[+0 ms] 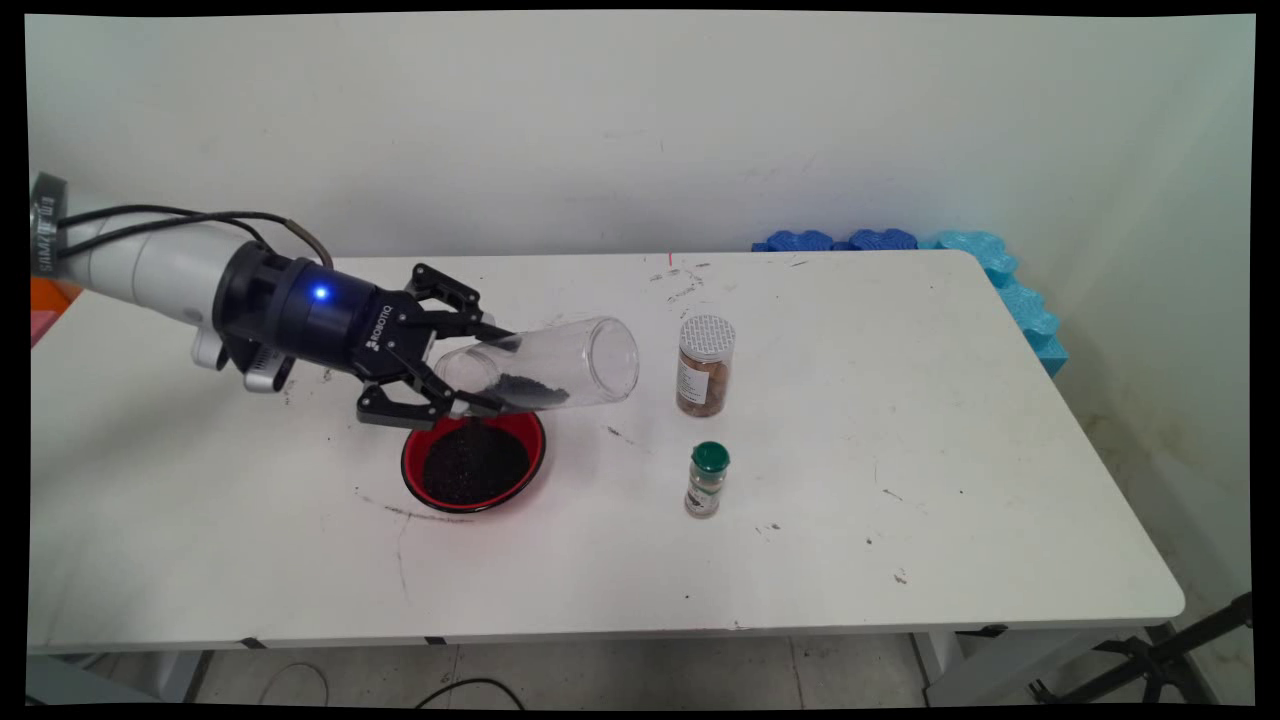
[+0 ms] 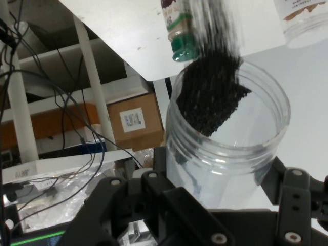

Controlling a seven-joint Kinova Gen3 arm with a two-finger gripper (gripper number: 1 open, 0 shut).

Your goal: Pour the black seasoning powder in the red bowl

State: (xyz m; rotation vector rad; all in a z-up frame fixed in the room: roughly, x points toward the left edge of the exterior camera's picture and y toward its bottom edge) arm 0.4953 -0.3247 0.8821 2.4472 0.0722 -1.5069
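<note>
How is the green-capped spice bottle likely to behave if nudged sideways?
The green-capped spice bottle stands upright, tall for its narrow base, so it would probably tip rather than slide. Its round body would likely roll once down. It looks small, rigid and probably light. The brown spice jar stands behind it.

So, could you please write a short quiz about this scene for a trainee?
1. True or false: the gripper holds the clear jar upright.
2. What lies inside the red bowl? A) black grains B) water C) nothing
3. Which stands nearer the table's front edge: the green-capped bottle or the silver-lidded spice jar?

Key: 1 false, it is tipped on its side. 2 A. 3 the green-capped bottle.
</note>
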